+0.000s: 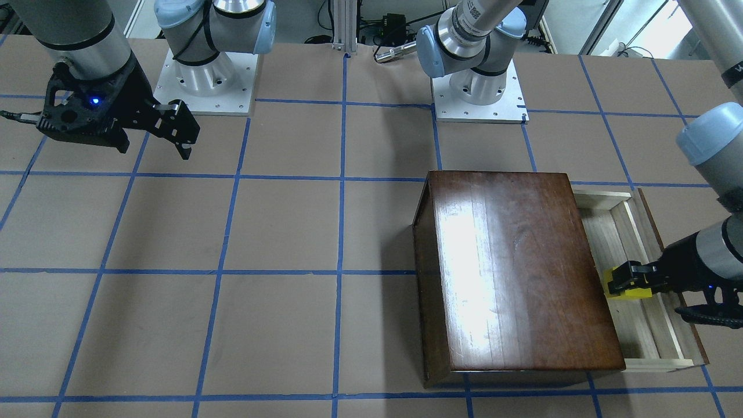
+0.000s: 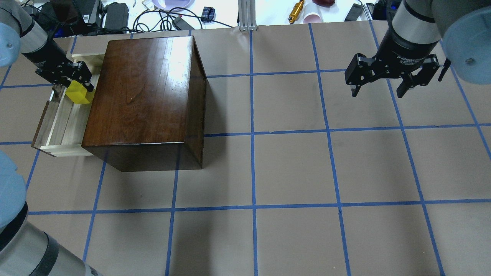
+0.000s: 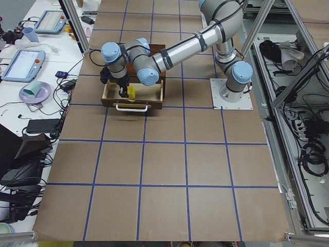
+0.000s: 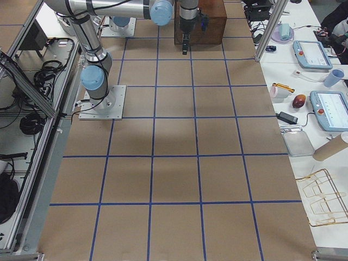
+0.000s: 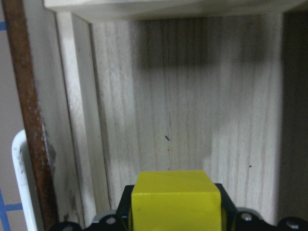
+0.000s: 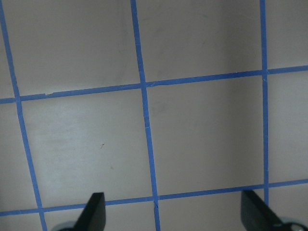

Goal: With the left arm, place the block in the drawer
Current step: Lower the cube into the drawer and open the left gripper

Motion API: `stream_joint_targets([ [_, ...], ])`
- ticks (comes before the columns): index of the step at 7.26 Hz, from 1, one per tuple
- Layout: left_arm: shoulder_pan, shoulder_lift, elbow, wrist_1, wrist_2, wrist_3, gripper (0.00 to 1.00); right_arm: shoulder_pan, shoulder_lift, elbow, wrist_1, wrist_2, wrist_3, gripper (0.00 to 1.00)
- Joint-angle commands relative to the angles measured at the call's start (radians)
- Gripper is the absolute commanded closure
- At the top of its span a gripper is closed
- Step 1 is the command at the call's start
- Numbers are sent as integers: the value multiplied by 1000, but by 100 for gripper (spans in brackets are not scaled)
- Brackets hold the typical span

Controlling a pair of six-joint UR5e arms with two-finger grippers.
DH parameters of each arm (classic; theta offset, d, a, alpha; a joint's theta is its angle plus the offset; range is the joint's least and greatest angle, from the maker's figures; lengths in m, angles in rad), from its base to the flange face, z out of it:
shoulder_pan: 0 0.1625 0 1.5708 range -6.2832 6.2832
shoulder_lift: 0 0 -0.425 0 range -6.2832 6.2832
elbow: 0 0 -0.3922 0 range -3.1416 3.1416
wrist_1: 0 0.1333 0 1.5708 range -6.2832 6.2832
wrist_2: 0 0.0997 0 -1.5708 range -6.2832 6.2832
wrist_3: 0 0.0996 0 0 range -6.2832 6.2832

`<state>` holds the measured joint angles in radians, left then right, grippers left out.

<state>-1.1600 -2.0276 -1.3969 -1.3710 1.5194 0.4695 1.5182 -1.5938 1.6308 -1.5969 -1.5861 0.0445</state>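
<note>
Holds yellow block [image 2: 79,96] clamped in left claw [image 2: 76,86] over open drawer [image 2: 63,126]; may clip wooden box [image 2: 142,88] edge or bounce out if released high

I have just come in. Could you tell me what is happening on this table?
The silver-grey left arm holds a small bright yellow cube in the left gripper, which is shut on it. The cube is over the floor of the open shallow pale-wood drawer of the glossy dark-brown wooden box and is not yet released. The right gripper hangs open and empty above the brown table with blue tape lines, far from the box.
</note>
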Motion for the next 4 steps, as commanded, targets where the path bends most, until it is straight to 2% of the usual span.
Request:
stream_joint_targets([
  [1, -1, 21, -1, -11, 5, -3, 0, 0, 0, 0, 0, 0, 0, 0],
  [3, -30, 38, 30, -38, 2, -9, 0, 0, 0, 1, 0, 0, 0, 0],
  [4, -53, 59, 74, -81, 8, -99, 0, 0, 0, 0, 0, 0, 0, 0],
])
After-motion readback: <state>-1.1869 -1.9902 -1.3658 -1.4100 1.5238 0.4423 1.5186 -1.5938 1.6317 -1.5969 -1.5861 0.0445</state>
